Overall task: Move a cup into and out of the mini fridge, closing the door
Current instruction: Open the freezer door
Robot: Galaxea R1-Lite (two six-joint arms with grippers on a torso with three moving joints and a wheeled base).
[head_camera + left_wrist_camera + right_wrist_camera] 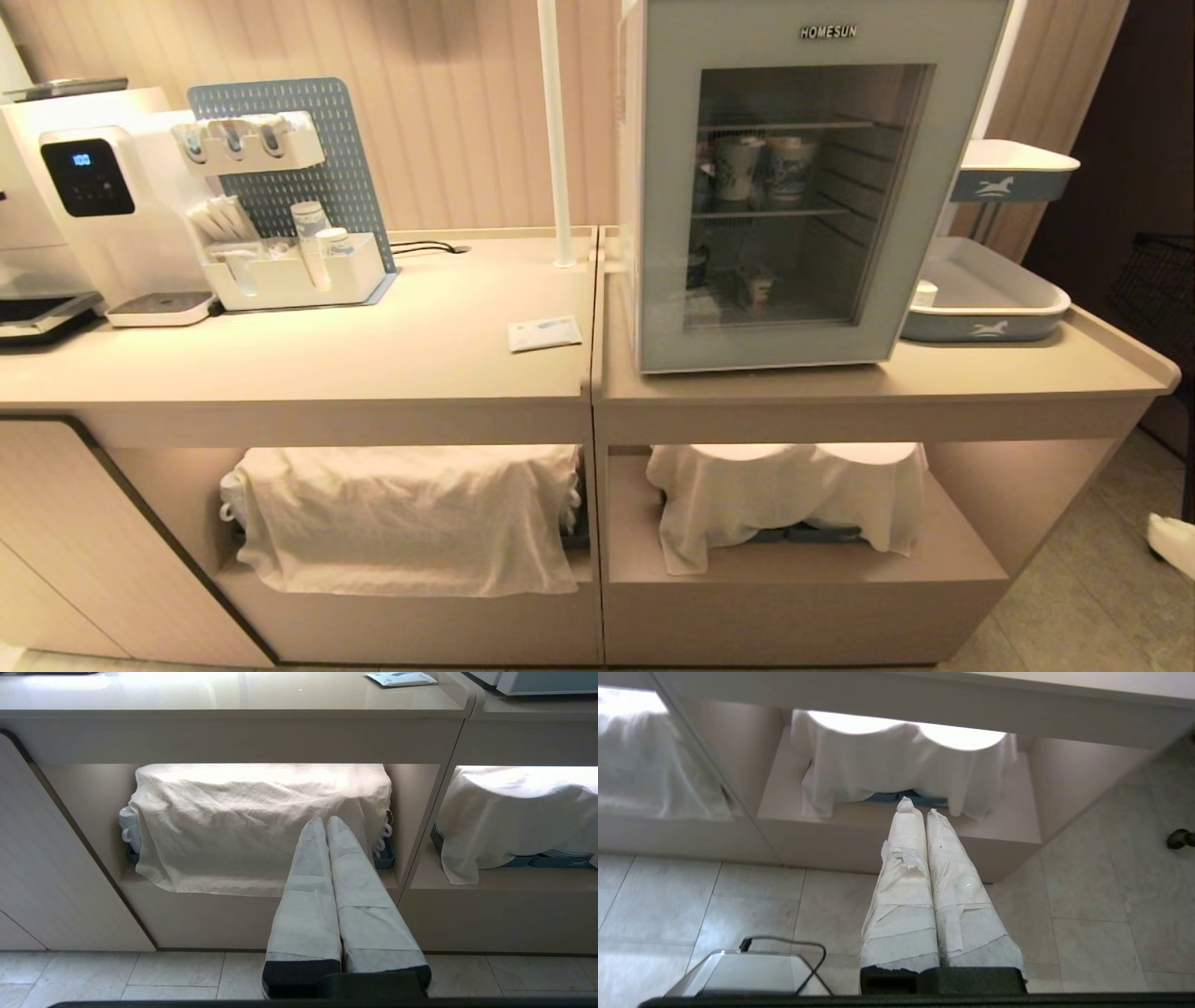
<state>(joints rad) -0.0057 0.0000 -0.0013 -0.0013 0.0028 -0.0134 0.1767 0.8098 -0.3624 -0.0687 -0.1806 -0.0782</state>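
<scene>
Fridge (630,187) on the right half of the desk (373,355), door (667,187) shut flat against the box, glass facing the robot. Behind the glass, on the lowest level: a small pale cup (754,285) with a warm-coloured band, upright, towards the middle of the floor. Probably the one to move, though the glass dims it too much to be sure. Two paper cups (738,168) on the wire shelf above it, side by side. To the right of the fridge, a tray (990,327) with one small white thing at its near left corner, too small to identify.

Neither arm in the head view. Left claw (325,823) pressed together and holding nothing, low before the left cupboard bay, pointing at the cloth (233,826) draped there. Right claw (915,807) likewise pressed together and bare, low over the floor tiles, aimed at the draped cloth (887,765) in the right bay, which sits directly beneath the fridge.

So: cup up and ahead of both claws, above desk level, sealed behind the door. Right claw clearly nearer, already lined up under the fridge; left claw off to the side. No access to the cup before opening the door, hence likely first a lift of the right claw to the door's edge. Hinge side not readable from here.
</scene>
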